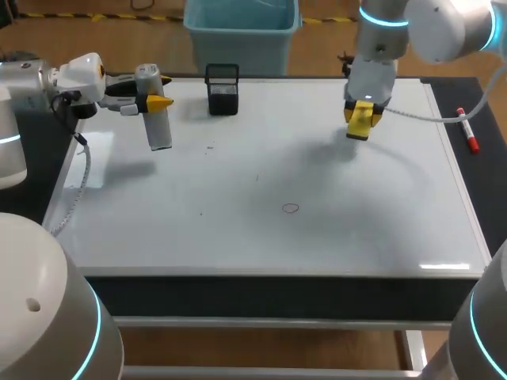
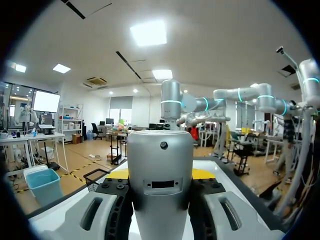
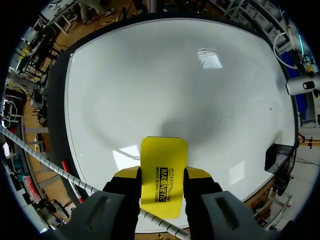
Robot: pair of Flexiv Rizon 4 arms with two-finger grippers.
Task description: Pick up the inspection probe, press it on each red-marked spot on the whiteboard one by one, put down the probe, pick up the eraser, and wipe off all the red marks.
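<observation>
Looking down on a wide whiteboard (image 1: 238, 245), with one small red ring (image 1: 291, 208) drawn near its middle. Pinching the grey probe (image 1: 159, 120) from both sides with the left gripper (image 1: 161, 102), holding it up over the board's far left part. Squeezing the yellow eraser (image 1: 360, 123) between the fingers of the right gripper (image 1: 361, 117), up over the far right part, well apart from the ring. Showing black letters (image 3: 164, 186) on the eraser's yellow back. Also seeing a black basket (image 1: 223, 89) standing at the far edge and a red pen (image 1: 468, 131) lying just beside the right edge.
</observation>
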